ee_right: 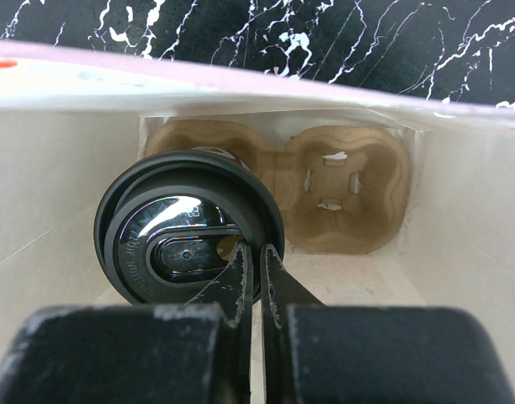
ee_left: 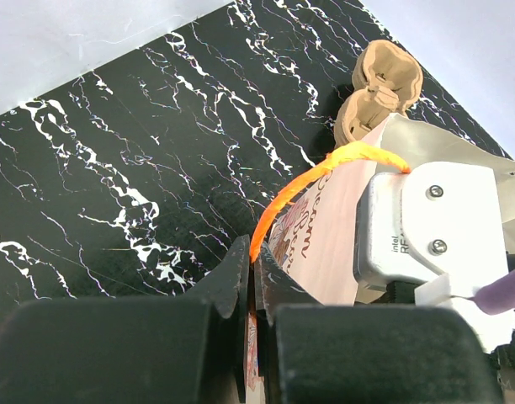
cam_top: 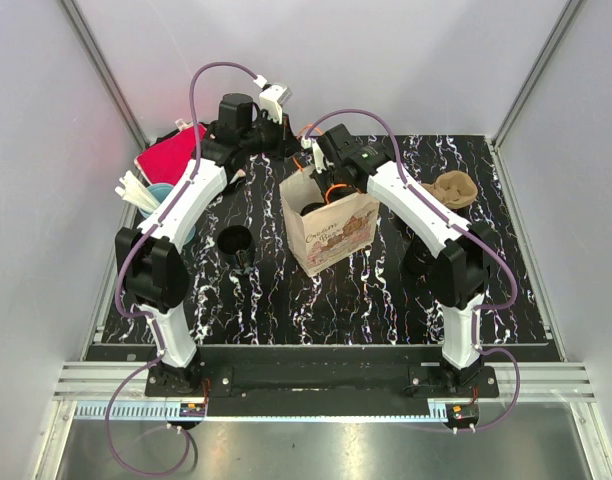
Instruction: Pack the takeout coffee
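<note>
You have the white printed paper bag [cam_top: 336,235] standing upright near the middle of the black, white-veined marble-pattern table [cam_top: 386,300], with its mouth open. Your left gripper [ee_left: 251,273] is at the far-left part of the bag's rim. Its fingers are pressed together, pinching the orange twisted-cord handle [ee_left: 325,172] above the bag's edge. The cord arches up from the fingers and over towards the rim.

Your right gripper [ee_right: 251,265] is lowered into the bag's mouth, fingers squeezed flat against each other. Just beyond those tips is the black-lidded takeout coffee cup [ee_right: 186,231]. It sits in the left socket of a brown moulded-pulp cup carrier [ee_right: 350,189] on the bag's floor, and the carrier's right socket shows its bare bottom (you cannot tell from the wrist view whether the tips touch the lid).

Outside the bag, a second round black cup [cam_top: 234,240] stands on the table to the bag's left. Another brown pulp carrier [cam_top: 453,188] lies towards the far right of the table, beyond the right arm.
</note>
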Controlling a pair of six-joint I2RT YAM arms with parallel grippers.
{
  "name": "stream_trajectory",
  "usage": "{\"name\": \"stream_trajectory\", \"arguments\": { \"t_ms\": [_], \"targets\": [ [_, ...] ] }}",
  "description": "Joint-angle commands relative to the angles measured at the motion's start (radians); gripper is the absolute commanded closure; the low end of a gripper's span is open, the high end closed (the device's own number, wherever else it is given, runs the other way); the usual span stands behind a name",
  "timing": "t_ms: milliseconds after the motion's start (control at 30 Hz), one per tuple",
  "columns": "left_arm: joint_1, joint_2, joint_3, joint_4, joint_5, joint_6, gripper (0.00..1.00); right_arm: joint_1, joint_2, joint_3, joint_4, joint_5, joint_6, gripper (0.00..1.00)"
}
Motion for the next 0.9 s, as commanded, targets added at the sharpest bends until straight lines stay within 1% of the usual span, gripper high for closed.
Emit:
{"name": "stream_trajectory", "arguments": {
  "t_ms": [0,867],
  "targets": [
    [0.004,-0.048,-0.006,0.051,0.029,-0.007,1.00,0.010,0.007,0.033,0.036,-0.027,-0.005,1.00],
    [0.004,-0.046,-0.009,0.056,0.040,-0.016,1.00,0.009,0.043,0.056,0.036,-0.050,0.001,1.00]
  ]
}}
